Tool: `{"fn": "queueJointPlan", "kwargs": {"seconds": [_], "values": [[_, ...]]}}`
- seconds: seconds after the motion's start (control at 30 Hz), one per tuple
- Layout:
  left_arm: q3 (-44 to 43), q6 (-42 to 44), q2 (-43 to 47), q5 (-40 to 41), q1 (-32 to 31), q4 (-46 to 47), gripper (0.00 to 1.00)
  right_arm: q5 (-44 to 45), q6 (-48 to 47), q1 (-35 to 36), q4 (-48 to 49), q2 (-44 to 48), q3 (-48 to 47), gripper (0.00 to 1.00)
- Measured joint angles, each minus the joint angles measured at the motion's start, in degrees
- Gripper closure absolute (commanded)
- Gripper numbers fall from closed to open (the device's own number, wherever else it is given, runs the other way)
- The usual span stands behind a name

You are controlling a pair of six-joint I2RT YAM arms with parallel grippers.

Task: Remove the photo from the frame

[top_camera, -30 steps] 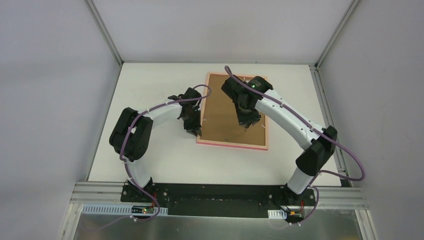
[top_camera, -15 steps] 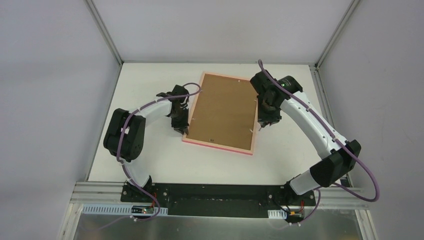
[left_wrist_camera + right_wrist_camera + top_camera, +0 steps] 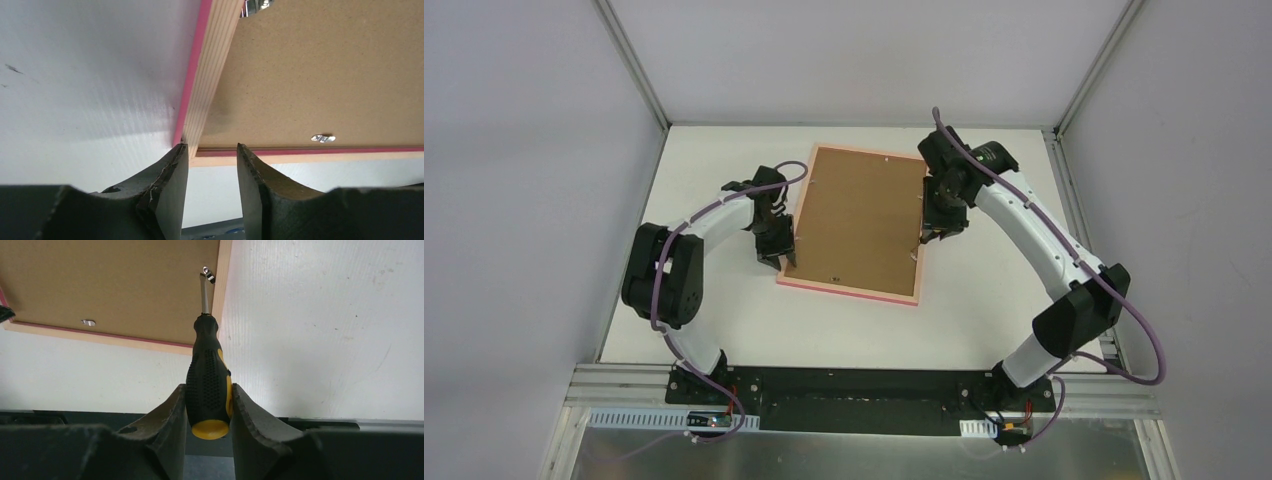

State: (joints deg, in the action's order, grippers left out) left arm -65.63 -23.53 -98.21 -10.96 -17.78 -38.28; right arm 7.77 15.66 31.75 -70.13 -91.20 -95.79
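Note:
The frame (image 3: 854,222) lies face down on the white table, thin pink border round a brown back board. The photo's picture side is hidden; only brown board shows. My left gripper (image 3: 776,252) is open at the frame's near left corner; in the left wrist view (image 3: 210,150) the corner (image 3: 192,150) sits against the left fingertip (image 3: 175,160). My right gripper (image 3: 934,232) is shut on a black and yellow screwdriver (image 3: 207,365). Its metal tip touches a small metal tab (image 3: 208,276) on the frame's right edge.
More metal tabs show on the board (image 3: 322,137) (image 3: 88,322). The white table (image 3: 724,320) is walled left, back and right by grey panels. A black base strip (image 3: 854,390) with the arm mounts runs along the near edge.
The frame has slid left and turned a little. My right gripper with the screwdriver moved from over the board to its right edge. My left gripper moved left with the frame's edge.

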Motion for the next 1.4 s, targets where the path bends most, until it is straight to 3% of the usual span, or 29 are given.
{"fn": "queueJointPlan", "kwargs": {"seconds": [0.2, 0.5, 0.7, 0.93, 1.1, 1.4], "values": [[0.35, -1.6, 0.02, -2.21, 0.0, 0.55, 0.53, -0.48, 0.59, -0.9, 1.29, -4.24, -1.64, 1.0], [5.2, -6.88, 2.29, -6.45, -1.44, 5.07, 0.62, 2.29, 0.55, -1.03, 1.33, -5.22, -2.05, 1.0], [9.01, -11.63, 4.96, -9.84, -10.1, 8.46, 0.51, 4.81, 0.5, -1.55, 1.16, -5.35, -2.32, 1.0], [9.35, -13.2, 7.43, -9.55, -7.45, 8.44, 0.39, 6.97, 0.66, -3.48, 0.94, -5.35, -2.32, 1.0], [4.55, -12.94, 5.79, -9.51, -2.21, 7.91, 0.36, 6.45, 1.88, -4.87, 1.05, -5.42, -2.32, 1.0], [-9.86, -11.32, -8.37, -7.69, 1.09, 9.11, 0.43, 6.29, 2.97, -5.16, 1.29, -6.34, -2.34, 1.0]]}}
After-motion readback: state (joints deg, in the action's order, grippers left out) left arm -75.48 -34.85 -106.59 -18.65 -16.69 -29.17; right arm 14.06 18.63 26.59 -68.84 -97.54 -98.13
